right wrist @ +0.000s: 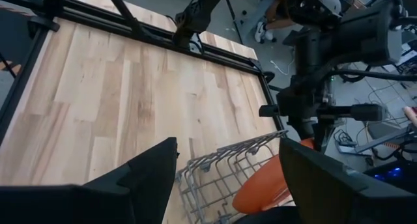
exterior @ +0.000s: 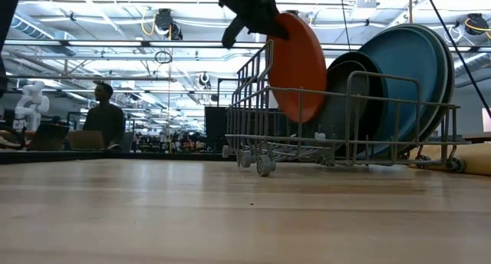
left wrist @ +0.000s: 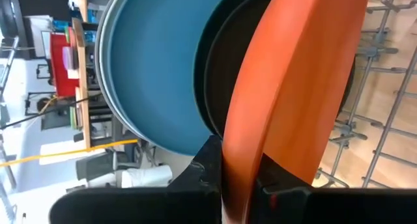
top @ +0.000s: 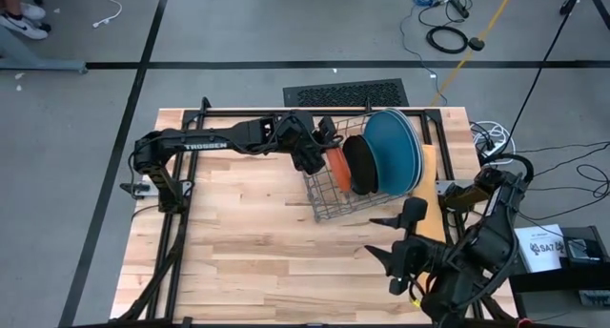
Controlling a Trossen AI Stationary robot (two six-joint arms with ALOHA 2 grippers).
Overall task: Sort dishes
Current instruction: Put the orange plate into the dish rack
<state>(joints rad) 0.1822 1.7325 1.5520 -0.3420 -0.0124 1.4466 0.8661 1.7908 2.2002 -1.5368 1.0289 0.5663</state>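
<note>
An orange plate (exterior: pixel 298 67) is gripped at its rim by the left claw (top: pixel 329 149), clenched on the edge above the near end of a wire rack (top: pixel 355 196) that stands on the wooden surface (top: pixel 238 242). The plate is held on edge, tilted slightly, its lower part down among the rack's wires. It is round, flat and matte, with a smooth raised rim seen edge-on in the left wrist view (left wrist: pixel 287 100).

Just behind it in the rack, 2 darker small plates are stood on edge: a black plate (top: pixel 358 166) and what looks like a dark teal plate (exterior: pixel 347 87), though the 2 are hard to tell apart. Behind these, larger plates are leaned close together at the rack's far end: a medium blue plate (top: pixel 393 152) in front, with a pale blue rim (exterior: pixel 443 72) showing behind it. A further grey edge may be there, but that cannot be told for certain.

The right claw (top: pixel 396 240) is held released, its fingers spread wide, over the surface near the rack's right side and apart from it. In the low view a person (exterior: pixel 103 114) is seen seated in the room beyond.
</note>
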